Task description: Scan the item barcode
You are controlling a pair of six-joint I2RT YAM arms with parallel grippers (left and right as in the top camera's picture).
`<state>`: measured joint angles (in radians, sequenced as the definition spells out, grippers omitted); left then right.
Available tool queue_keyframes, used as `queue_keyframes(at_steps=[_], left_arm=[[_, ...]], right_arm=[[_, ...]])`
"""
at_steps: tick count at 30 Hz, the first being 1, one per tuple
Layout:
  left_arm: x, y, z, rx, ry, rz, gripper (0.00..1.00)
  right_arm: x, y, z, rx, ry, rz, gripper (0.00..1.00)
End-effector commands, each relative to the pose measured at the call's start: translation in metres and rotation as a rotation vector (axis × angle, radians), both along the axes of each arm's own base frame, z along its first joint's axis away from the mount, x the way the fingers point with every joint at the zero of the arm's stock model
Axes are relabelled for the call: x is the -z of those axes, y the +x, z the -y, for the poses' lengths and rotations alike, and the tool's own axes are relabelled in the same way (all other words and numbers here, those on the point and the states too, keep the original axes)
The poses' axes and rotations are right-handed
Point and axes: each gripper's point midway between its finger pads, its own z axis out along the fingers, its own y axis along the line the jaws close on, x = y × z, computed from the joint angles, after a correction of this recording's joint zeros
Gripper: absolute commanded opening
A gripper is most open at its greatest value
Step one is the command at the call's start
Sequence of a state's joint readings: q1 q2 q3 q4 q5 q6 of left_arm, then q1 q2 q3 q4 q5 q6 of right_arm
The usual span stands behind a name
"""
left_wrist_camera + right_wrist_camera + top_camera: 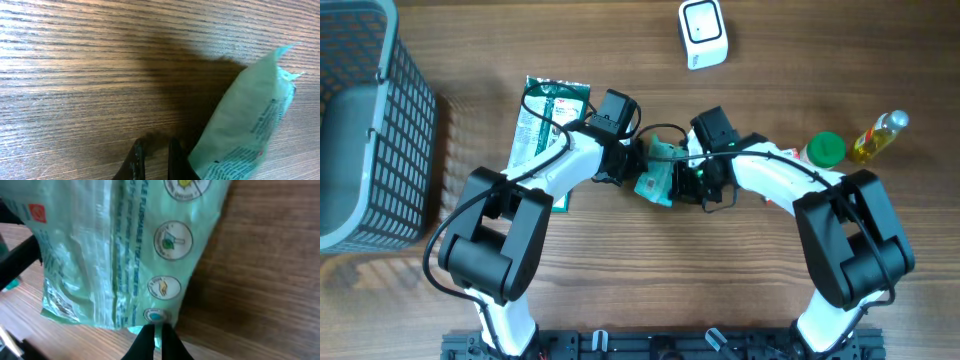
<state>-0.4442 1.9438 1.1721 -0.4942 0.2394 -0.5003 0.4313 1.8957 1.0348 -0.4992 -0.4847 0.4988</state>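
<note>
The item, a pale green soft packet (656,180), hangs tilted between the two arms at the table's middle. My right gripper (156,332) is shut on the packet's lower edge (125,245), with a sliver of green film between its fingers. My left gripper (154,157) is shut with only wood showing in the thin gap. The packet (245,135) lies against the outer side of its right finger (175,160). In the overhead view the left gripper (638,160) and right gripper (686,176) flank the packet. The barcode is out of view. The white scanner (702,35) stands at the back.
A second green packet (548,118) lies flat under the left arm. A grey mesh basket (365,120) fills the left edge. A green lid (826,149) and a yellow oil bottle (878,136) sit at the right.
</note>
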Motion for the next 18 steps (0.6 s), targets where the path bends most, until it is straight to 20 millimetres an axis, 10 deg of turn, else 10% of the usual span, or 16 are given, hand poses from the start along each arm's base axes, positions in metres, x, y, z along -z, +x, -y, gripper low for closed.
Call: queue_keyframes(at_steps=[1,10,18], left_arm=[[0.020,-0.004,-0.013,-0.023,0.067,-0.031,0.04],[-0.077,0.034,-0.026,-0.094,-0.081,0.150,0.08],[-0.043,-0.022,0.009,0.037,-0.009,-0.018,0.09]], right_arm=[[-0.004,0.006,0.004,0.031,-0.027,0.029,0.05],[-0.106,0.058,-0.014,-0.015,0.111,0.410,0.06],[-0.068,0.094,-0.020,0.035,0.087,0.460,0.09]])
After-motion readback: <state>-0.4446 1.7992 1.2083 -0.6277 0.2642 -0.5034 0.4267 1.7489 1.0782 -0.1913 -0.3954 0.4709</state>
